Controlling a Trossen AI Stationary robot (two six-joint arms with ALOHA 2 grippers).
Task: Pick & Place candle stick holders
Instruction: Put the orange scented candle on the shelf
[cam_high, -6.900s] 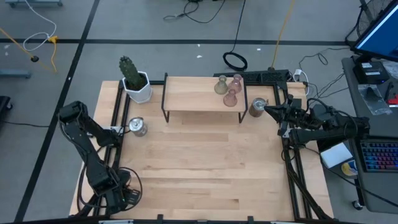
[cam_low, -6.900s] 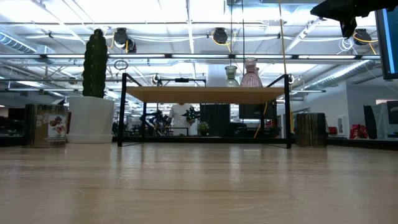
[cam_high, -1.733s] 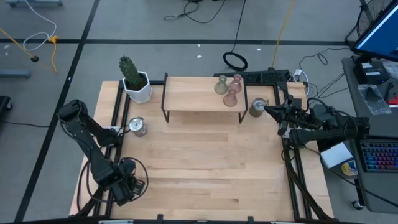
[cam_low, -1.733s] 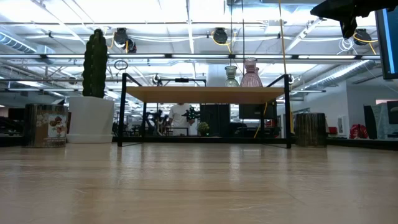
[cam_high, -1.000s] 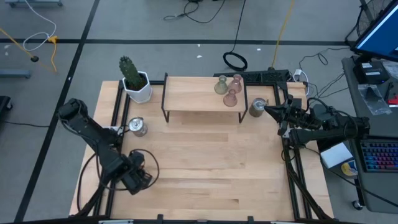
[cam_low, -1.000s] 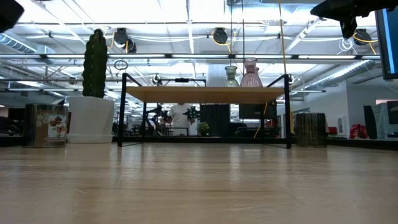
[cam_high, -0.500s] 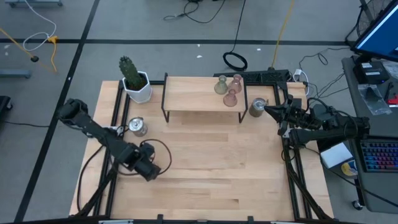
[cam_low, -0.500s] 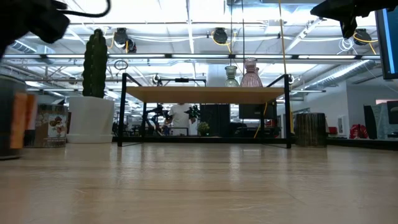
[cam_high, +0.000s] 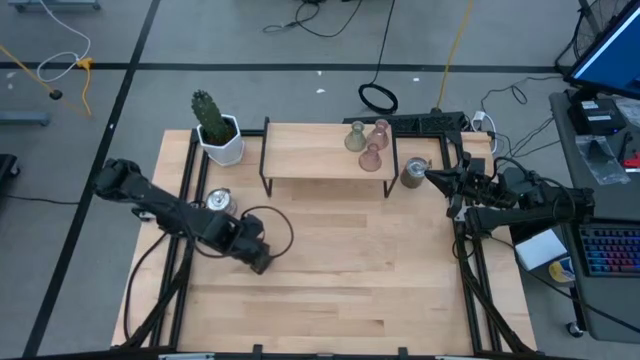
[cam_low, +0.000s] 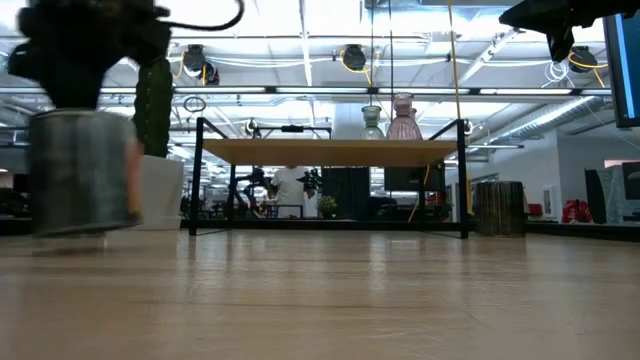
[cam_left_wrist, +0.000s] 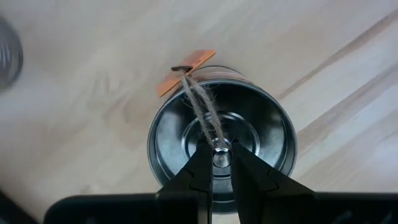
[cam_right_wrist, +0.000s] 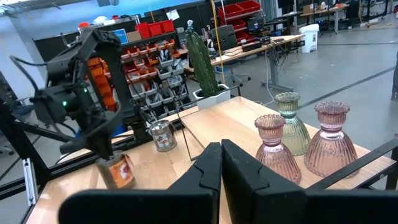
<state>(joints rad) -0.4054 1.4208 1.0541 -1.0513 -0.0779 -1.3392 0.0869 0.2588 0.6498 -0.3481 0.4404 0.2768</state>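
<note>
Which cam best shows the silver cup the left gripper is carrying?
Left wrist view: the squat silver mottled cup fills it, open top and orange tag clear, left gripper shut inside it. Low view shows its side, blurred. Right wrist view shows it small. In the high view the arm hides it.

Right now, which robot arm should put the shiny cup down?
Left. Its end effector grips the silver cup by its centre, over the bare table. The right end effector waits empty at the table's right edge, far from that cup.
</note>
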